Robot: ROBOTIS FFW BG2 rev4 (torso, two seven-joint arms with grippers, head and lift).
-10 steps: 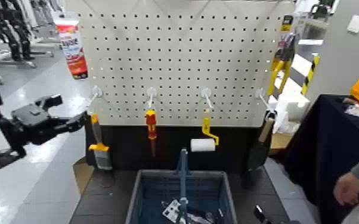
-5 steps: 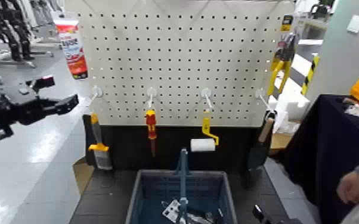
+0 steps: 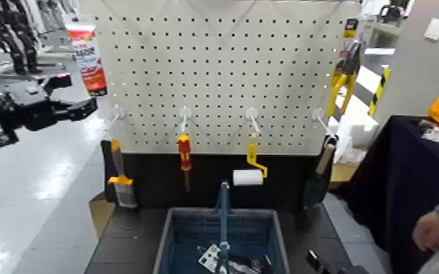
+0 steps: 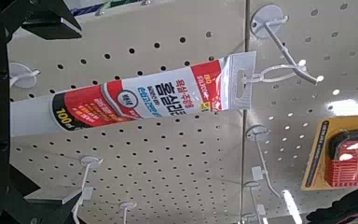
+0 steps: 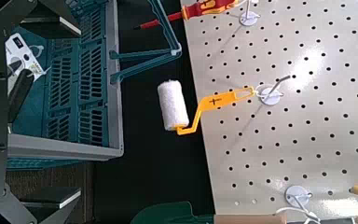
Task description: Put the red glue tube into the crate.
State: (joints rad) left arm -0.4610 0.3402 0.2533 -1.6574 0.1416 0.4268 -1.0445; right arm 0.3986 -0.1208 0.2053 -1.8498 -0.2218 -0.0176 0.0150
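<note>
Left wrist: glue tube hung; left gripper cut off, fingers wide

From up on the head, one view looks forward and down at the beige perforated pegboard, blue-grey plastic crate at bottom centre. Both wrist views face that board closer in; the right's shares the crate, at its upper left.
</note>
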